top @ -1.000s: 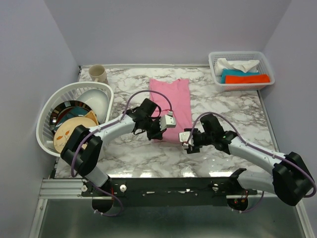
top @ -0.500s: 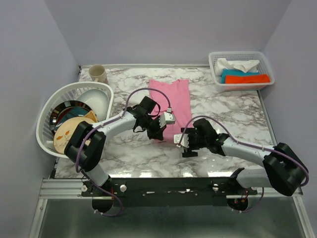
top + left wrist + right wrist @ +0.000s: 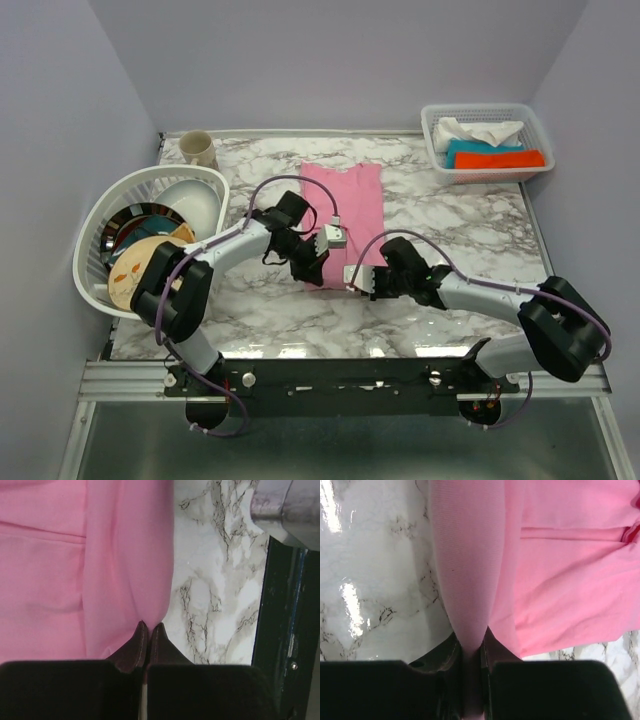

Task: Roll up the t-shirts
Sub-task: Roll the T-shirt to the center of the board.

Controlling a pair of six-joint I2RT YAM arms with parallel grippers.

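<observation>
The light-pink t-shirt (image 3: 355, 195) lies folded into a long strip down the middle of the marble table. My left gripper (image 3: 314, 270) is at its near left corner. In the left wrist view the gripper (image 3: 148, 626) is shut, and a raised fold of the t-shirt (image 3: 60, 570) narrows into its tips. My right gripper (image 3: 358, 284) is at the near right corner. In the right wrist view the gripper (image 3: 470, 635) is shut on a pinched ridge of the t-shirt (image 3: 560, 570), with fabric running down between the fingers.
A white dish basket (image 3: 88, 240) with plates and a bowl stands at the left edge. A beige cup (image 3: 198, 148) sits behind it. At the back right is a white basket (image 3: 480, 108) of folded cloths. Marble table (image 3: 470, 225) shows right of the shirt.
My right gripper came down wide open to the shirt's near edge, then closed on the fabric. My left gripper stayed shut and shifted slightly left.
</observation>
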